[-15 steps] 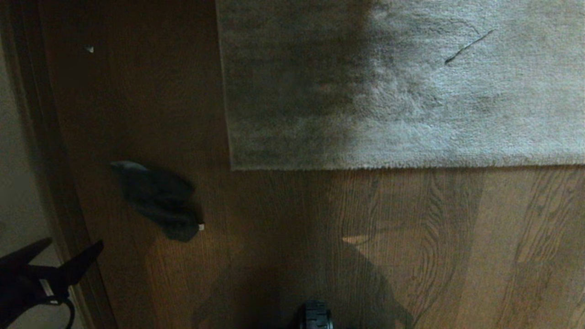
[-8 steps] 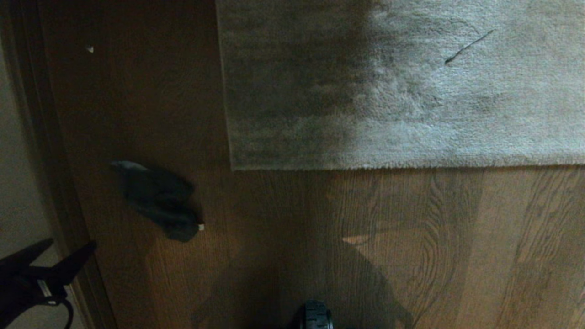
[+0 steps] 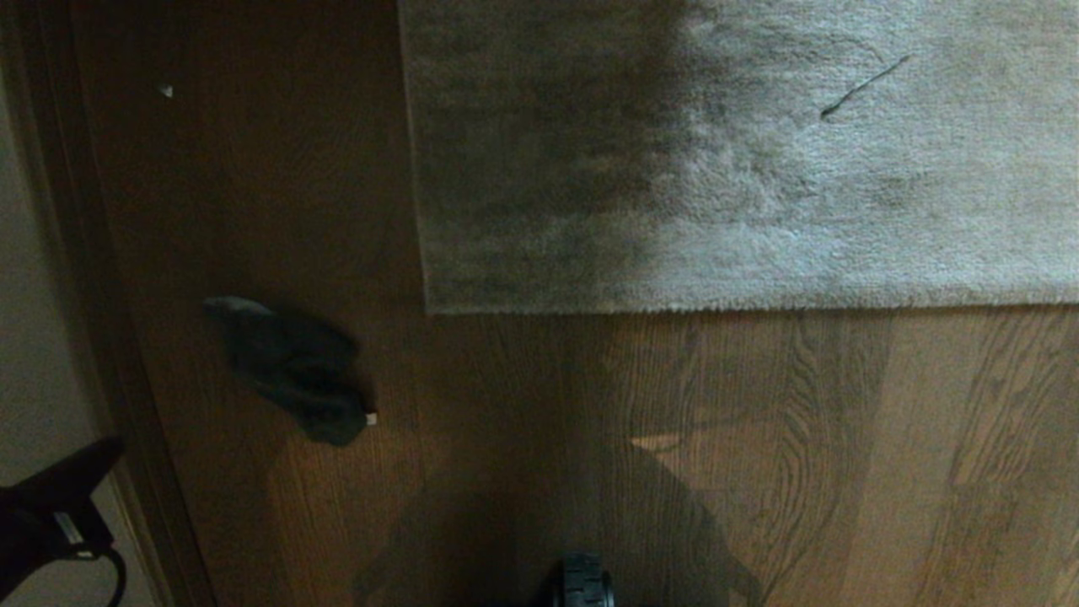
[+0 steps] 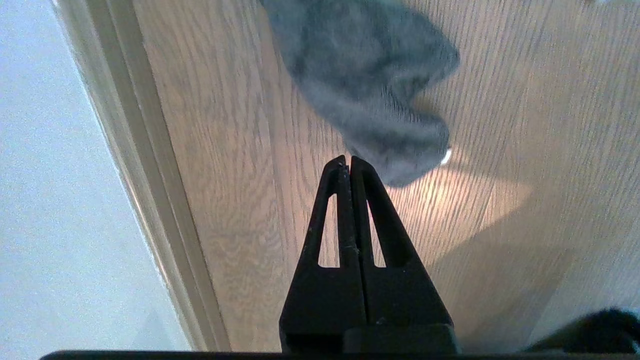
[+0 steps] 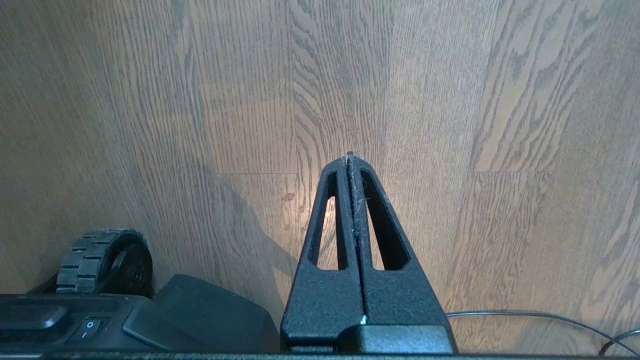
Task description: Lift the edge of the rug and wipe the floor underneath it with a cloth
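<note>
The grey rug [image 3: 742,160] lies flat on the brown wood floor [image 3: 759,455]; its near edge [image 3: 742,308] and left corner [image 3: 430,310] touch the boards. The small dark grey cloth [image 3: 291,367] lies crumpled on the floor left of that corner, a white tag at its near end; the left wrist view shows the cloth [image 4: 365,75] too. My left gripper [image 3: 105,451] hangs at the lower left, short of the cloth; in its wrist view the left gripper [image 4: 348,159] is shut and empty, above the floor [image 4: 225,150]. My right gripper [image 5: 349,156] is shut over bare floor [image 5: 150,100], outside the head view.
A pale baseboard and wall [image 3: 50,278] run along the left side. A wheel of my base [image 3: 582,582] shows at the bottom centre, and the wheel [image 5: 102,260] appears again in the right wrist view with a thin cable [image 5: 540,315]. A dark thread [image 3: 864,84] lies on the rug.
My left gripper has gone from open to shut with nothing in it and has drawn slightly towards the lower left. Rug and cloth have not moved.
</note>
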Controlling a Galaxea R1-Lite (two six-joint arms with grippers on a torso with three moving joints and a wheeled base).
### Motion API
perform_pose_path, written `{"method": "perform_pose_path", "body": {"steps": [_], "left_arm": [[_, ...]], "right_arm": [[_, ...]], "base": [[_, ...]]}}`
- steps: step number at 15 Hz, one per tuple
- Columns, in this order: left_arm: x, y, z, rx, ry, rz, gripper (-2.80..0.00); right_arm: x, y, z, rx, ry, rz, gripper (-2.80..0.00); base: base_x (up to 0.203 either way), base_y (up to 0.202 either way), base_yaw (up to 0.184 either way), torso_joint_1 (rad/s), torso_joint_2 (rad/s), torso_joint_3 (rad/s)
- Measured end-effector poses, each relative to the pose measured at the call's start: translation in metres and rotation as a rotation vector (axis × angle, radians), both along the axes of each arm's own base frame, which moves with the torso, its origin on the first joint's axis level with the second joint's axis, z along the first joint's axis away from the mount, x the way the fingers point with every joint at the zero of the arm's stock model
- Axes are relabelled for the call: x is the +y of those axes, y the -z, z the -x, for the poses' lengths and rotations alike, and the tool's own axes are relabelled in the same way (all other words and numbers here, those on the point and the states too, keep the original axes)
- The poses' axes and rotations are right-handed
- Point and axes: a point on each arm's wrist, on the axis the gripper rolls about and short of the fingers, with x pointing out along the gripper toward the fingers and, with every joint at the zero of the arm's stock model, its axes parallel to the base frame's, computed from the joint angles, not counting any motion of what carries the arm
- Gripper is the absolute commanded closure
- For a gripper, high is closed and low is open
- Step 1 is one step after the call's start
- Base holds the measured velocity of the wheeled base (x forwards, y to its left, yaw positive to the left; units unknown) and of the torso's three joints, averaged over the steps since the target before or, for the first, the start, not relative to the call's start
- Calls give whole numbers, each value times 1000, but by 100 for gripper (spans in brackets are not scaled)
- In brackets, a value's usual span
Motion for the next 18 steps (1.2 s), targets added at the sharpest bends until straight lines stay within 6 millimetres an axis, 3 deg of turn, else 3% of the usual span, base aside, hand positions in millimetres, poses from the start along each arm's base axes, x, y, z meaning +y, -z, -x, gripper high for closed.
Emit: {"method": "perform_pose_path", "body": {"steps": [9,14,18], "left_arm": [[-9,-11,23,-70,-31,26,0],[-43,4,61,11,94,40,0],[-51,23,97,29,62,1,0]], "right_arm": [[0,0,0,0,0,0,0],[0,0,0,0,0,0,0],[0,0,0,0,0,0,0]], "base": [[0,0,0,0,0,0],[0,0,0,0,0,0],[0,0,0,0,0,0]]}}
